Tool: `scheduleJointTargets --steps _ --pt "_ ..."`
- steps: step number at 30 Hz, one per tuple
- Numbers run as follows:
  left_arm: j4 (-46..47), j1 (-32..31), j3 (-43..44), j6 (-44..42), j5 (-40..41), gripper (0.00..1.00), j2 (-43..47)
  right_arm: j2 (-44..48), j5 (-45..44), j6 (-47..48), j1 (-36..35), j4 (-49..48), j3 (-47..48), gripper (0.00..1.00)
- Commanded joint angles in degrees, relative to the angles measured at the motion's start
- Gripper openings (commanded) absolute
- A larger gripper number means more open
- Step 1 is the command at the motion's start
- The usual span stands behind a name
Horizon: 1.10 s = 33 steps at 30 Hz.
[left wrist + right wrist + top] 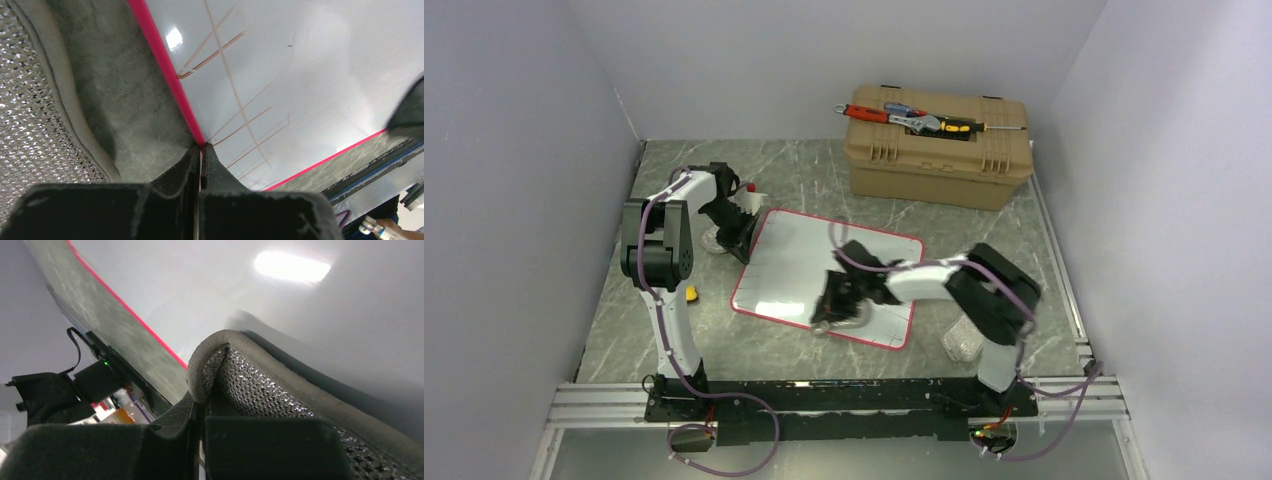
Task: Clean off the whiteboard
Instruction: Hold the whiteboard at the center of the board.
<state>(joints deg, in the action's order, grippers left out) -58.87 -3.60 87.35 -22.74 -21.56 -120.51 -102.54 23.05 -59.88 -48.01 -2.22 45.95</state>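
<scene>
The left gripper (202, 148) is pressing its fingers together on the thin red rim of the whiteboard (310, 75), pinching the board's edge right at the fingertips. In the top view this grip is sitting midway along the board's 9 o'clock edge. Faint brownish pen lines (235, 95) are crossing the glossy surface just past the fingertips, toward 12 o'clock in the left wrist view. At 9 o'clock from those fingers, a loose mesh pad (30, 125), silvery with a tan border, is lying on the marbled table (125, 100) just beside the board.

The right gripper (200, 402) is clamping shut on the rim of a held mesh pad (260, 385), whose silvery weave is bending against the white surface. From above, this gripper is down on the board near its 6 o'clock edge.

The whiteboard itself is lying flat in the middle of the table, skewed slightly. A tan toolbox (939, 155) is standing at 1 o'clock from it, well apart, with hand tools (914, 118) resting on its lid.
</scene>
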Motion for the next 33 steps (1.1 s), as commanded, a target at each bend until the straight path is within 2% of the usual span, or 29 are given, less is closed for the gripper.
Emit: scheduleJointTargets --steps 1,3,6,9,13,16,19,21,25,28,30,33 --pt "1.9 -0.7 -2.3 -1.0 2.0 0.03 -3.7 -19.0 -11.7 10.0 -8.4 16.5 14.7 0.0" --pt "1.9 -0.7 -2.3 -1.0 2.2 0.03 -3.5 -22.9 -11.2 11.8 -9.5 19.4 24.7 0.0" --pt "1.8 -0.7 -2.3 -1.1 2.4 0.03 -3.4 -23.9 -11.3 12.4 -8.8 22.3 27.8 0.0" --pt "2.1 -0.6 -2.7 -1.3 2.4 0.03 -3.2 -14.7 -13.7 12.3 -4.2 21.8 18.3 0.0" --pt "2.6 -0.5 -3.3 -1.8 2.3 0.03 -3.0 0.4 -13.3 15.4 7.0 20.8 1.3 0.0" --pt "2.7 -0.2 -3.6 -2.1 2.3 0.03 -2.9 5.1 -12.6 18.6 13.7 21.6 -5.3 0.0" --pt "2.7 0.0 -3.6 -2.1 2.0 0.03 -2.8 2.0 -11.1 17.7 13.0 19.5 -6.7 0.0" --pt "2.7 0.0 -3.6 -2.0 1.9 0.03 -2.7 -2.8 -9.6 15.3 8.9 15.9 -4.3 0.0" --pt "2.3 0.0 -3.4 -2.0 1.8 0.03 -2.7 -17.6 -4.8 11.6 -1.3 10.7 9.5 0.0" --pt "2.0 0.1 -3.2 -2.0 1.9 0.03 -2.4 -25.3 -2.3 11.1 -5.0 12.0 20.8 0.0" --pt "1.8 0.1 -3.2 -2.2 2.0 0.03 -2.1 -24.3 -2.0 10.6 -4.8 12.1 22.1 0.0" --pt "1.7 0.2 -3.3 -2.4 1.8 0.03 -1.8 -17.1 -4.8 11.3 -0.8 15.4 16.0 0.0"
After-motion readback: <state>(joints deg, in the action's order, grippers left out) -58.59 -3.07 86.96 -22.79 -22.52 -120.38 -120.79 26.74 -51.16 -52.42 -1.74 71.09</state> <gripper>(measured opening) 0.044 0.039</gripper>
